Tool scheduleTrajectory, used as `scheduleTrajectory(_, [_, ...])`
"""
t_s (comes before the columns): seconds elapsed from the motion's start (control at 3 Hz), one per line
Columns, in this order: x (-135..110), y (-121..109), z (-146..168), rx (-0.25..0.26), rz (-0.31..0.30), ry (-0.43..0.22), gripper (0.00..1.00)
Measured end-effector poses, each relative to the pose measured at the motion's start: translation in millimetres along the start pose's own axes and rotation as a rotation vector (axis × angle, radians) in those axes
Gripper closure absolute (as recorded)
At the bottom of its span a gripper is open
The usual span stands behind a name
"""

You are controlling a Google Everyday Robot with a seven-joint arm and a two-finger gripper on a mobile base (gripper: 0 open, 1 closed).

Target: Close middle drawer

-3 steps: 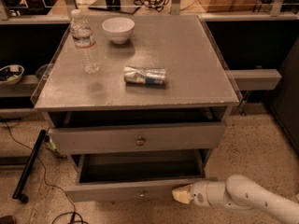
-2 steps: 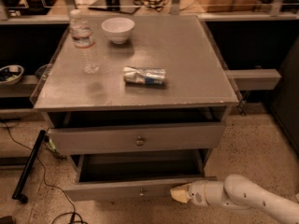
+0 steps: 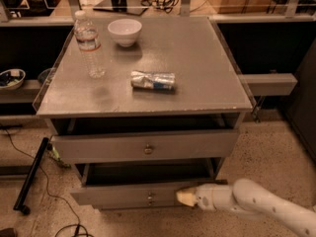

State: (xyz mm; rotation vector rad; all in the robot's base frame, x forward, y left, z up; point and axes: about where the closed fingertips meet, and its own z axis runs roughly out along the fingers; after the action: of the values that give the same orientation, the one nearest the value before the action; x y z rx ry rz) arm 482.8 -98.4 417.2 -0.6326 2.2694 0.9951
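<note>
My gripper [image 3: 185, 197] is right at the front of the middle drawer [image 3: 118, 194], just beside its small knob [image 3: 149, 197]. The gripper is pressed together. The middle drawer is pulled out, low down under the top drawer [image 3: 98, 147]. Its inside is dark and mostly hidden. My arm [image 3: 266, 207] is cut off at the corner.

My one camera looks down from in front of the cabinet [image 3: 197, 68], fairly close, facing its front; the gripper [image 3: 186, 197] sits lower right, at the middle drawer [image 3: 113, 195].
</note>
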Motion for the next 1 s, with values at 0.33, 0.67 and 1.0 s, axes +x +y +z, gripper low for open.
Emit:
scheduleTrajectory(0.33, [-15,-2,9,-0.001,-0.012,-0.021,1.00])
scheduleTrajectory(0.67, [-42,-5,29,-0.010,-0.032,-0.044,1.00])
scheduleTrajectory(1.0, [-42,-5,30,-0.010,-0.032,-0.044,1.00])
